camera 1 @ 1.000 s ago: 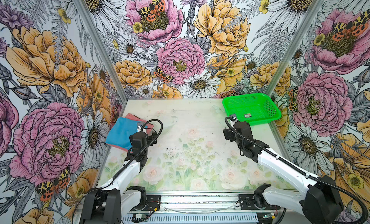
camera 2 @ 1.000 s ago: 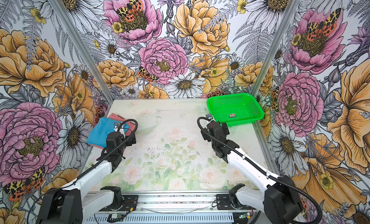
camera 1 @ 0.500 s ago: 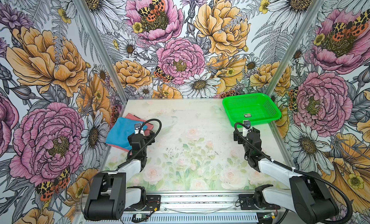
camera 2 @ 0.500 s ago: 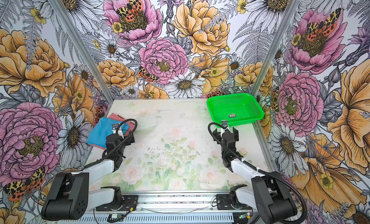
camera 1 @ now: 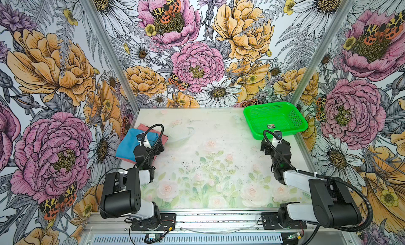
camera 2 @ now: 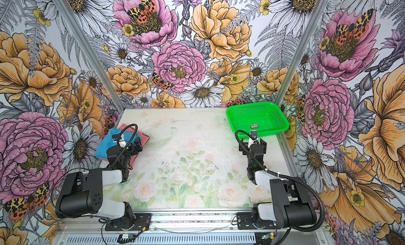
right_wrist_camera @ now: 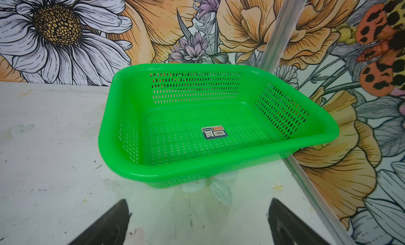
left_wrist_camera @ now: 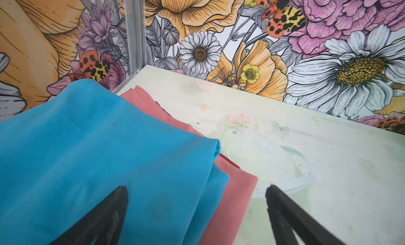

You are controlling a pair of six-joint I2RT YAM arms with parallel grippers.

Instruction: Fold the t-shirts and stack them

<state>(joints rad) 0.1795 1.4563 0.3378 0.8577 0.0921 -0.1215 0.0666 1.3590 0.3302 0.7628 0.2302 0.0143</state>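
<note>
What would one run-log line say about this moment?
shirts: blue t-shirt folded atop pink t-shirt | left end effector: open, at stack edge | right end effector: open, facing green basket

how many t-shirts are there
2. The blue t-shirt lies folded at the left edge of the table; the pink t-shirt lies under it, its edges showing. The stack could hide another.

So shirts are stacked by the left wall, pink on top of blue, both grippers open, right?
No: the blue t-shirt lies on top of the pink t-shirt, as the left wrist view shows. They are stacked by the left wall; left gripper and right gripper are open.
</note>
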